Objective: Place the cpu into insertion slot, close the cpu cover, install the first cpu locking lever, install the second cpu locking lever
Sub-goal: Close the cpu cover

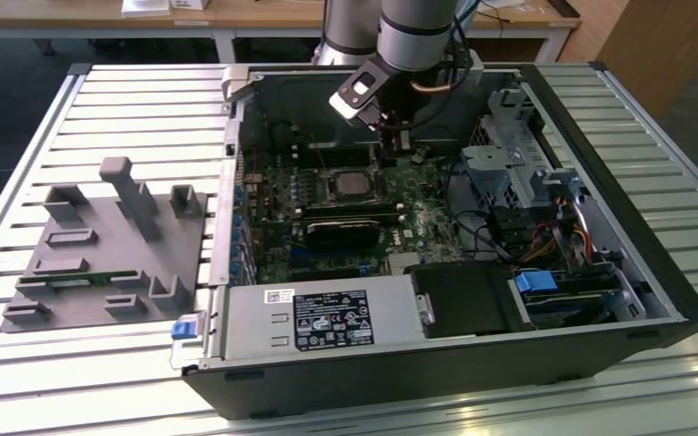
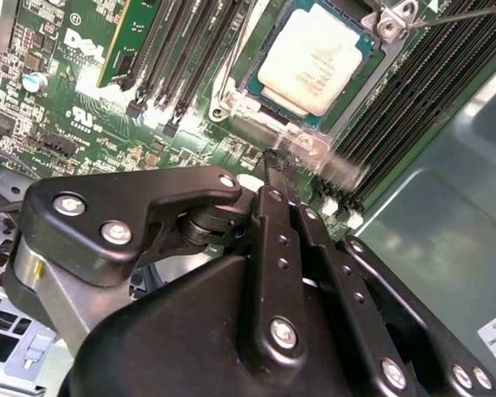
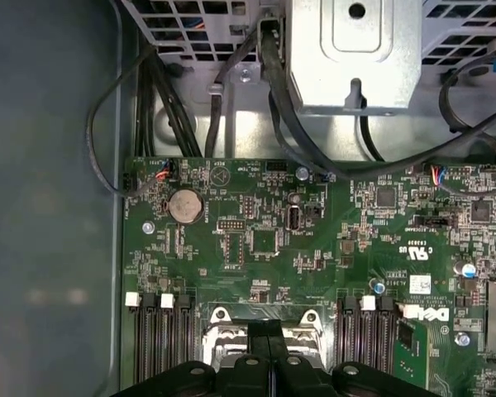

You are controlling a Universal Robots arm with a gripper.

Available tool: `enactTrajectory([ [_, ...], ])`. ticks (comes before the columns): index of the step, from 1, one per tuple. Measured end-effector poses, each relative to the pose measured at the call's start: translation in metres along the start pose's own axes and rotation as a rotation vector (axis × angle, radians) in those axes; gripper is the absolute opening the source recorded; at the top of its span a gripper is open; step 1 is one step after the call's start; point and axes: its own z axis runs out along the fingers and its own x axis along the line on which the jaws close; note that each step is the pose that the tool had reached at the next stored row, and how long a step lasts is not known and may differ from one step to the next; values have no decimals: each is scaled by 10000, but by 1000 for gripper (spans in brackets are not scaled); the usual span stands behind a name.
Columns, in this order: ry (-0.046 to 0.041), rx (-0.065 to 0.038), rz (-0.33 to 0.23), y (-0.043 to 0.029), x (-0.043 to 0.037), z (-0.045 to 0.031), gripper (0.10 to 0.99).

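The cpu [image 2: 314, 62], a flat square chip with a dull silver top, lies in the insertion slot [image 2: 256, 78] on the green board; the exterior view shows the cpu [image 1: 352, 184] in the middle of the open computer case. My gripper [image 2: 274, 161] hangs just off one side of the slot with its two black fingers pressed together and nothing visible between them. Its tips are at the silver edge of the cpu cover [image 2: 314, 149], which looks lifted off the chip. In the first wrist view the gripper [image 3: 264, 329] sits over the cover's silver edge [image 3: 223, 318]. A thin wire locking lever [image 2: 463, 12] sticks out past the slot's far corner.
Long black memory slots [image 2: 182, 58] flank the socket on both sides. A black block [image 1: 343, 232] sits nearer the front of the case [image 1: 640, 300]. Drive cage [image 1: 507, 163] and cables [image 3: 273, 91] fill the exterior view's right. A grey fixture plate [image 1: 106, 245] lies on the slatted table.
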Motion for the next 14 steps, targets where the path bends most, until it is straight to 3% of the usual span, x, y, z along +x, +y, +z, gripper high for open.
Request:
enactTrajectory([
  [14,1,2,2,-67,-39,26,106],
])
